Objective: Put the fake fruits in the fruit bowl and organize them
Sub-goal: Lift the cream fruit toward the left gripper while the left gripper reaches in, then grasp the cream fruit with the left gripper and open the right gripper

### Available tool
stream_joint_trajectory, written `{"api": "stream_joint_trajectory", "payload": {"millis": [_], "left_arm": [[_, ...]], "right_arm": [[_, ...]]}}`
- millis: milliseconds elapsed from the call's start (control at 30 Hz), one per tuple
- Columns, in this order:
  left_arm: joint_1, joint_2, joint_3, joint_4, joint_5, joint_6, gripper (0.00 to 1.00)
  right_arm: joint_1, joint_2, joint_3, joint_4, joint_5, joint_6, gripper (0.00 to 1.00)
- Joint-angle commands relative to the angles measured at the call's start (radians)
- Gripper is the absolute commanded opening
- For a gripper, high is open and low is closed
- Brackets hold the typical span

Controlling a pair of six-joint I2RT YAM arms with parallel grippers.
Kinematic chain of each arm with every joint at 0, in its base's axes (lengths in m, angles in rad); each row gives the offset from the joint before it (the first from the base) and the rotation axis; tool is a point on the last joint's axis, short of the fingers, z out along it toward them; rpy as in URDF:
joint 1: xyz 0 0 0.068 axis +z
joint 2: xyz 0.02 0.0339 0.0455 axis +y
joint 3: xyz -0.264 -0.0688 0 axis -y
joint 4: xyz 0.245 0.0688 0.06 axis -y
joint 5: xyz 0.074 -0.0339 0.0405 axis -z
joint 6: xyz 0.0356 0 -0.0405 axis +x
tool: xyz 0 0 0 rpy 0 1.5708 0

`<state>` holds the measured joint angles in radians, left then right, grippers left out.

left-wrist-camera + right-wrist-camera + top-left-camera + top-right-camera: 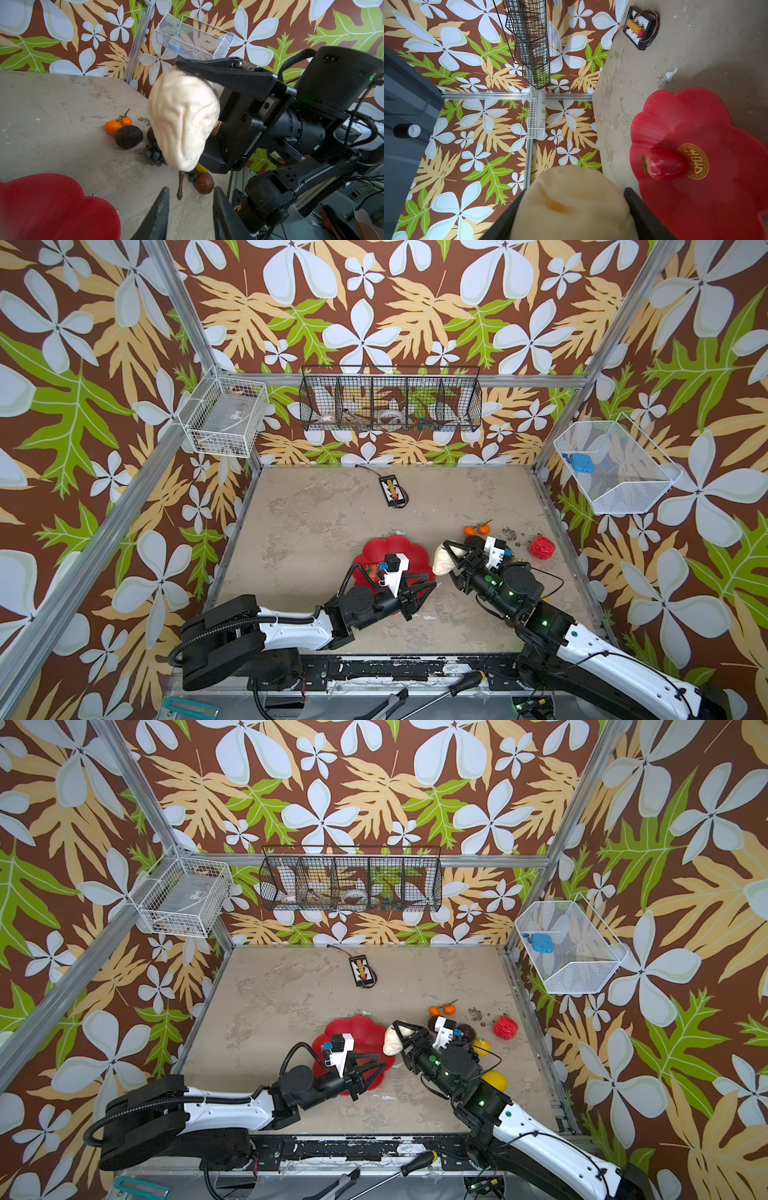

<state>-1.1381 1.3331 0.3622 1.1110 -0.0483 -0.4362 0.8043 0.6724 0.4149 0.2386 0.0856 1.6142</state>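
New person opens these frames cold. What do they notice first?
The right gripper holds a beige pear-shaped piece above the table, just right of the red fruit bowl, with the closing, empty left gripper facing it. The only fruit seen in the bowl is a strawberry. Oranges, avocado, grapes and a red bell pepper wait further right.

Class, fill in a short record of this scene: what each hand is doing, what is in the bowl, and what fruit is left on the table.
Right hand: closed on the pear, raised beside the bowl
Left hand: closing, empty, at the bowl's rim
In bowl: strawberry
On table: oranges, avocado, grapes, bell pepper
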Motion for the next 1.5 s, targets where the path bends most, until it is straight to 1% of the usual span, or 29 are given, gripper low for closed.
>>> {"api": "stream_joint_trajectory", "payload": {"millis": [0, 67, 233, 300, 433, 500, 533, 667, 767, 867, 933, 1000, 1033, 1100, 1167, 1233, 1267, 1333, 1467], "left_arm": [[-0.002, 0.013, 0.012, 0.049, -0.009, 0.007, 0.34], [-0.003, 0.022, 0.017, 0.049, -0.013, 0.003, 0.33], [-0.005, 0.038, 0.022, 0.051, -0.025, -0.006, 0.32], [-0.005, 0.038, 0.027, 0.045, -0.028, -0.007, 0.31], [-0.005, 0.041, 0.035, 0.029, -0.028, -0.01, 0.22], [-0.005, 0.043, 0.038, 0.022, -0.026, -0.013, 0.15], [-0.005, 0.044, 0.039, 0.018, -0.026, -0.013, 0.13], [-0.005, 0.045, 0.039, 0.013, -0.027, -0.016, 0.12], [-0.005, 0.043, 0.039, 0.01, -0.033, -0.015, 0.08], [-0.005, 0.038, 0.041, 0.001, -0.04, -0.012, 0.07], [-0.005, 0.033, 0.04, -0.003, -0.046, -0.006, 0.04], [-0.005, 0.022, 0.041, -0.02, -0.059, 0.004, 0.03], [-0.005, 0.016, 0.041, -0.031, -0.065, 0.009, 0.02], [-0.005, -0.006, 0.038, -0.059, -0.081, 0.021, 0.01], [-0.005, -0.035, 0.037, -0.107, -0.091, 0.036, 0.01], [-0.005, -0.071, 0.043, -0.188, -0.092, 0.058, 0.01], [-0.005, -0.096, 0.054, -0.261, -0.091, 0.071, 0.01], [-0.005, -0.145, 0.085, -0.427, -0.11, 0.093, 0.01], [-0.005, -0.237, 0.16, -0.782, -0.197, 0.115, 0.01]], "right_arm": [[0.006, -0.005, -0.001, 0.04, 0.006, -0.002, 0.67], [0.011, -0.008, -0.002, 0.041, 0.007, -0.002, 0.67], [0.015, -0.014, -0.004, 0.039, 0.003, -0.003, 0.67], [0.016, -0.018, -0.005, 0.039, 0.002, -0.002, 0.67], [0.016, -0.022, -0.005, 0.04, 0.002, -0.007, 0.67], [0.016, -0.023, -0.005, 0.035, 0.003, -0.007, 0.67], [0.016, -0.022, -0.007, 0.036, 0.003, -0.008, 0.67], [0.016, -0.023, -0.004, 0.035, 0.005, -0.005, 0.67], [0.018, -0.021, -0.001, 0.03, 0.005, -0.008, 0.67], [0.018, -0.017, -0.002, 0.027, 0.004, -0.008, 0.68], [0.018, -0.014, -0.001, 0.023, 0.001, -0.012, 0.7], [0.018, -0.014, 0.01, 0.01, 0.002, -0.029, 0.74], [0.018, -0.014, 0.02, -0.005, 0.001, -0.04, 0.77], [0.018, -0.019, 0.046, -0.066, 0.013, -0.074, 0.88], [0.018, -0.031, 0.076, -0.144, 0.036, -0.127, 0.99], [0.018, -0.047, 0.108, -0.238, 0.08, -0.203, 1.0], [0.017, -0.057, 0.124, -0.295, 0.114, -0.25, 1.0], [0.016, -0.076, 0.151, -0.415, 0.188, -0.353, 1.0], [0.016, -0.117, 0.184, -0.599, 0.302, -0.558, 0.99]]}}
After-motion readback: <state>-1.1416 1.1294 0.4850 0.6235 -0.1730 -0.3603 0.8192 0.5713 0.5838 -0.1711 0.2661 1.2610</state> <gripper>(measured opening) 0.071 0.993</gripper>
